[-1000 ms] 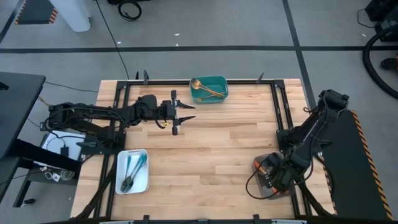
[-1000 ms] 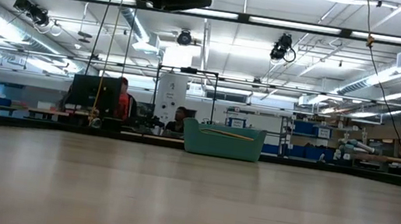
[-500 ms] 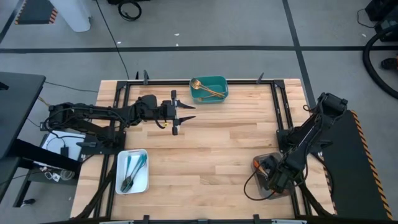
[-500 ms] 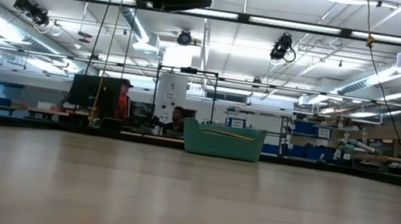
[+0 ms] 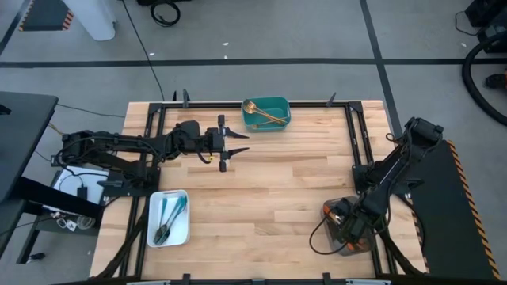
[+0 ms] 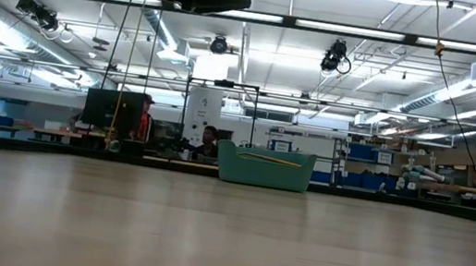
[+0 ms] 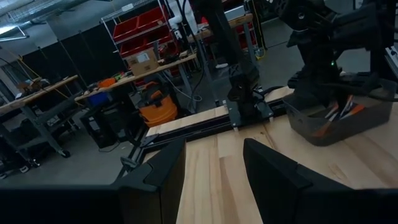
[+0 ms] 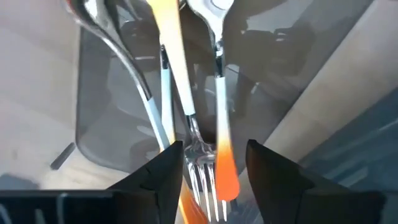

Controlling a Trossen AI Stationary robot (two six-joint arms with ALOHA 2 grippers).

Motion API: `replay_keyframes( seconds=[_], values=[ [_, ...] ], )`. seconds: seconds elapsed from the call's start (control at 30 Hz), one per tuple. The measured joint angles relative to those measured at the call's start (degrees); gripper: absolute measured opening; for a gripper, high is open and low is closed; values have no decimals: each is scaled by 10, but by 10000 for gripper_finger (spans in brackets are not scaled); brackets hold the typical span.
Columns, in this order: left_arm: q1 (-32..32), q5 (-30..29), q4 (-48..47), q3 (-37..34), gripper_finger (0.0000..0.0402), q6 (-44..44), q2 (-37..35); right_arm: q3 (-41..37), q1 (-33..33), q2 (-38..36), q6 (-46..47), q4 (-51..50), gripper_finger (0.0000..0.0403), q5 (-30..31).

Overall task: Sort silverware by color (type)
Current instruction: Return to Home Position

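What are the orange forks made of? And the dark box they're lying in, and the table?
Orange forks: the heads look like shiny silver metal, they gleam; the handles are probably glossy orange plastic.
Table: pale wooden strips with the joints showing.
Dark box, under the right claw: smoky see-through plastic, since the wood shows through it.
The left claw hangs open above the table.

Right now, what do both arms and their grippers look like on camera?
Both are black, multi-jointed arms with exposed black cables. The left arm ends in a left gripper with two tapered, pointed dark fingers on a crossbar. The right arm looks the same; the right gripper has flat matte-dark fingers.
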Motion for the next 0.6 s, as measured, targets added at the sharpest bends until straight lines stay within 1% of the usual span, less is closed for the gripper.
replay_keyframes(
  seconds=[0.2, 0.43, 0.47, 0.6],
  values=[
    [0, 0, 3, 0, 171, -17, 0, 14, -14, -19, -32, -16, 179, 0],
    [0, 2, 22, 0, 171, -30, 0, 33, -29, -51, -74, -59, 177, 22],
    [1, 7, 22, 0, 171, -30, 0, 34, -30, -57, -82, -62, 177, 27],
    [23, 65, 31, -10, 171, -54, -11, 34, -31, -90, -100, -82, 177, 62]
  ],
)
